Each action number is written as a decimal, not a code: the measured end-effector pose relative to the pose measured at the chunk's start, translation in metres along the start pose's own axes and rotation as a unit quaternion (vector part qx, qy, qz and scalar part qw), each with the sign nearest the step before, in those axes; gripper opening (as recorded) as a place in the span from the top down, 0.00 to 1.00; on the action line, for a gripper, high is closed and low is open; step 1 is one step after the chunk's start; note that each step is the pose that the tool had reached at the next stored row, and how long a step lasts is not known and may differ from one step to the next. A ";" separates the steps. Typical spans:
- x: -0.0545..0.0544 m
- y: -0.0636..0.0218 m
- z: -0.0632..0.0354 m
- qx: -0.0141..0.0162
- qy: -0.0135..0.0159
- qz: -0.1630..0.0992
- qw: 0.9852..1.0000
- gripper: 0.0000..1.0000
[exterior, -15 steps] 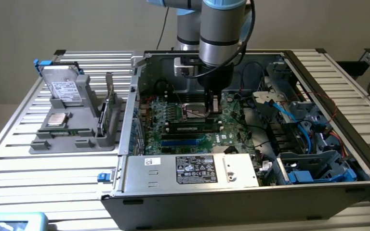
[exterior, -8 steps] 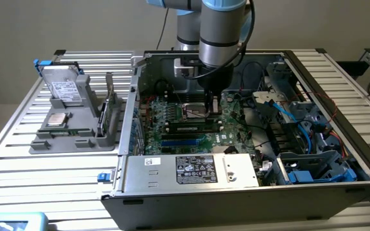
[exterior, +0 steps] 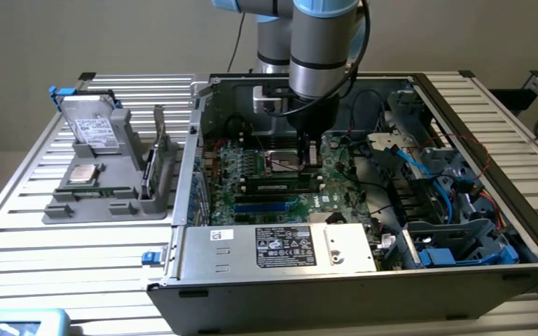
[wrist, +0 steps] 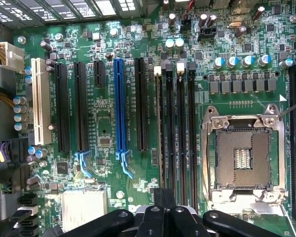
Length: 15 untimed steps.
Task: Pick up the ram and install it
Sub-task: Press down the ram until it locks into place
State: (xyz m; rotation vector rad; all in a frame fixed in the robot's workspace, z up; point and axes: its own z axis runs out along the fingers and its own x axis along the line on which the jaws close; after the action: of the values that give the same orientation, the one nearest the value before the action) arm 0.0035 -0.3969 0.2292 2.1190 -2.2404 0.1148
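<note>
A long thin green board, the ram (exterior: 155,170), stands on edge in the grey fixture (exterior: 110,203) outside the case, on the exterior view's left. My gripper (exterior: 307,155) hangs inside the open computer case, well away from it, just above the motherboard (exterior: 250,168) near the processor socket (exterior: 283,162). From the wrist, my black fingertips (wrist: 164,196) are pressed together with nothing between them. They sit over the end of the row of black memory slots (wrist: 175,133), beside the bare socket (wrist: 244,158). A dark bar with a white label (exterior: 274,187) lies along the slots; I cannot tell what it is.
The fixture also carries a silver hard drive (exterior: 93,126) and a square processor chip (exterior: 82,173). The case walls (exterior: 194,140), the power supply box (exterior: 279,245), blue drive bays (exterior: 456,248) and loose cables (exterior: 409,157) crowd the board. Blue and white expansion slots (wrist: 119,103) lie beside the memory slots.
</note>
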 end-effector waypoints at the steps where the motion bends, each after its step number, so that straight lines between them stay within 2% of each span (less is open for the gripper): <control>1: 0.000 0.0000 0.0003 0.000 0.000 0.000 1.000 0.89; 15: 0.000 0.0000 0.0039 0.000 0.000 0.000 1.000 0.89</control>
State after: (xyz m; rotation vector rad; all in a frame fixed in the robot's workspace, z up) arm 0.0035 -0.3974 0.2253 2.1190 -2.2402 0.1151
